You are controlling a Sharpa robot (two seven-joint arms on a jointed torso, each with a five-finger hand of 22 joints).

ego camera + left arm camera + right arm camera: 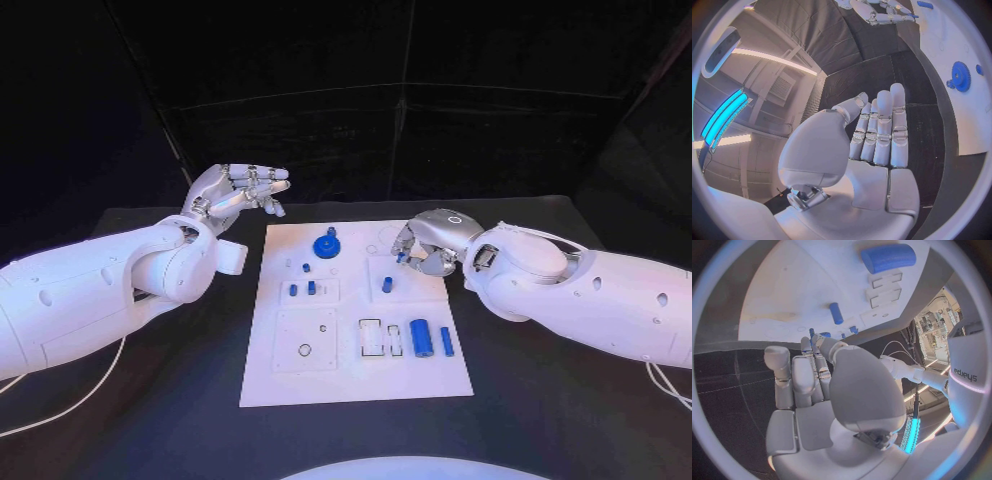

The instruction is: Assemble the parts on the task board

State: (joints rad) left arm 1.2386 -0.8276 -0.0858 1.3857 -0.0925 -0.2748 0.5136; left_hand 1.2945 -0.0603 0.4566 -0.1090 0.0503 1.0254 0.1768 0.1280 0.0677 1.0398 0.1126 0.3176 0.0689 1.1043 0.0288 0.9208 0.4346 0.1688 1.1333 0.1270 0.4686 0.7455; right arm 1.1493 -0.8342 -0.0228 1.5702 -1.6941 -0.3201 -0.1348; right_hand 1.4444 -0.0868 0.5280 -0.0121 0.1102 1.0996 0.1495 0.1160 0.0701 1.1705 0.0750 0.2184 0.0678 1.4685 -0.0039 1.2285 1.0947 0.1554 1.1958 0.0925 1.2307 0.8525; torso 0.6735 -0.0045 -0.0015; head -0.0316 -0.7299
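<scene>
Blue parts point(421, 337) on white task board point(433, 380)

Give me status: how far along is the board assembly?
Early. Done: blue gear looks seated on the task board. In hand: small blue peg, in the right hand; left hand hovers off the board, right hand over its edge. Left: large blue cylinder and thin rod lie loose.

Just a black tabletop point(173, 400) with a dark curtain backdrop point(433, 90) hanging behind it, plus a white cable point(65, 405) looping along the tabletop's left side.
</scene>
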